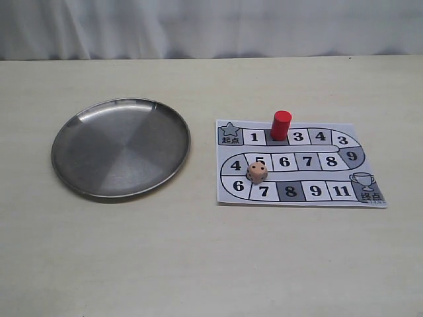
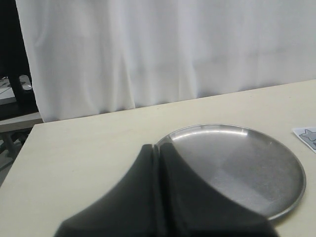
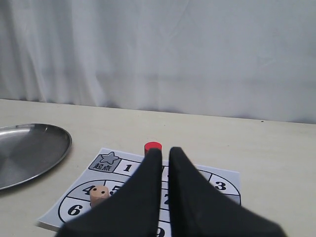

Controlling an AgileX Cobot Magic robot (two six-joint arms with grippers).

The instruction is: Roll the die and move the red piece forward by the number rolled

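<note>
Beside steel plate, board bearing die and red piece; left tool, right tool clenched, empty.

On the game board I read the far row from the left: 起点 under a star, 1, a square hidden by the red piece, 3, 4, 3, then 9 at the right bend. Middle row: 4, 5, 6, 7, 8. Near row: 6, 7, 8, 9, 11, 终点 under a trophy.

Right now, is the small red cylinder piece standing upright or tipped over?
Upright. The small red cylinder piece stands on its base on the paper game board, between squares 1 and 3, its round top facing up.
</note>
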